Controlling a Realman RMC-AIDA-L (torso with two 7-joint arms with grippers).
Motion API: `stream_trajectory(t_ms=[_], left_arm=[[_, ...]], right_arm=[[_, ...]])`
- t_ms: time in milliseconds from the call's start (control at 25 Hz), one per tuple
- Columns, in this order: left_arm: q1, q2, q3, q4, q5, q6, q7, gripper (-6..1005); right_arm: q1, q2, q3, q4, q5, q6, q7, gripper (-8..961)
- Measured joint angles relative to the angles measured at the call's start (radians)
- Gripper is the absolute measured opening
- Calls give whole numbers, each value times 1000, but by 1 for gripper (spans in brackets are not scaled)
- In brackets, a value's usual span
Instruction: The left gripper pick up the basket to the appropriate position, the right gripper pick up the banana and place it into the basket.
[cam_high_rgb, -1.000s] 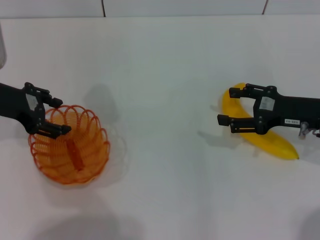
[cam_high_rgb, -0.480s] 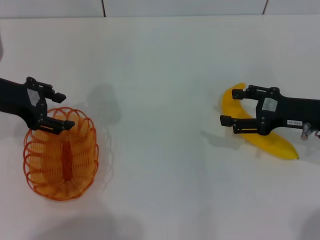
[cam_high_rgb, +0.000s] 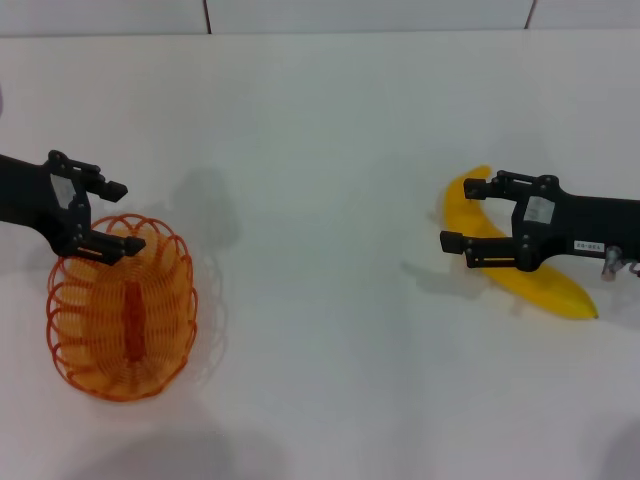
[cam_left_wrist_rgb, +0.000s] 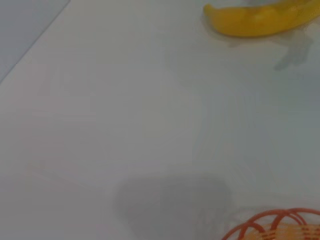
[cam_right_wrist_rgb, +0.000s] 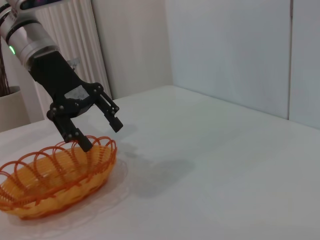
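The orange wire basket (cam_high_rgb: 120, 310) lies flat on the white table at the left, and shows in the right wrist view as the basket (cam_right_wrist_rgb: 55, 175). My left gripper (cam_high_rgb: 127, 217) is open at the basket's far rim, one finger just over the rim loops; the right wrist view shows this left gripper (cam_right_wrist_rgb: 100, 132) with spread fingers. At the right lies the yellow banana (cam_high_rgb: 550, 288), also seen as the banana (cam_left_wrist_rgb: 255, 20) in the left wrist view. My right gripper (cam_high_rgb: 458, 214) hangs open over the banana's far end, both fingers reaching across above it.
The white table (cam_high_rgb: 320, 250) stretches between basket and banana, and its far edge meets a panelled wall. In the right wrist view a ribbed radiator (cam_right_wrist_rgb: 65, 40) and a white pot (cam_right_wrist_rgb: 15, 107) stand beyond the table.
A second ago the basket was tilted up with my left gripper at its rim. It has since dropped flat and the gripper stands open above the rim. The right gripper barely moved.
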Motion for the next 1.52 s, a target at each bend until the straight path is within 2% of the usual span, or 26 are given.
stream_trajectory(t_ms=[440, 760, 1280, 1520], left_arm=[[-5, -3, 3, -24, 4, -13, 42, 754], [11, -6, 131, -40, -1, -117, 46, 755], [3, -6, 142, -34, -3, -133, 46, 754], [-9, -6, 175, -44, -6, -156, 47, 754]], right_arm=[[6, 1, 0, 0, 0, 0, -1, 889], [6, 2, 0, 0, 0, 0, 0, 888], [8, 2, 0, 0, 0, 0, 0, 888], [10, 2, 0, 0, 0, 0, 0, 889]])
